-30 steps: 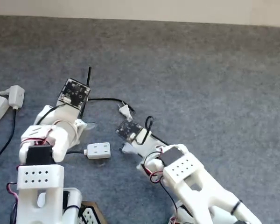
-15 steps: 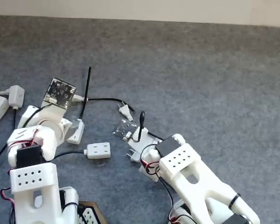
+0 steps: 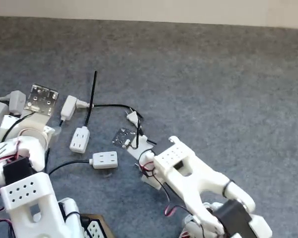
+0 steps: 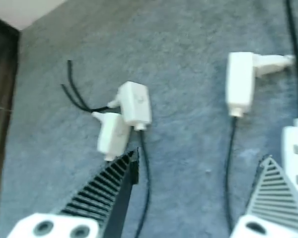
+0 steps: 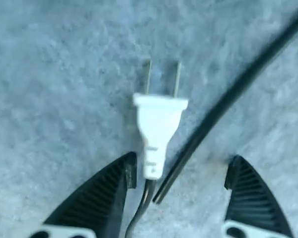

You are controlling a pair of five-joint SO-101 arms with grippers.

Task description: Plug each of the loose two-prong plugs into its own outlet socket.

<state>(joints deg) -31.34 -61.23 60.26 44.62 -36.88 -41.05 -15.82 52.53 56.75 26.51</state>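
We note right gripper spread, loose plug just beyond at 12 o'clock; left gripper spread above carpet.

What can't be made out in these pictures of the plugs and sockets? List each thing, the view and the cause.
1. Left wrist view: socket block, cut off by the picture's edge; slots uncountable.
2. Left wrist view: pair of white blocks, blurred; joined or merely touching, unclear.
3. High view: loose plug, too small to show its prongs.
4. Right wrist view: that plug's cord runs off the edge beside the right hand.
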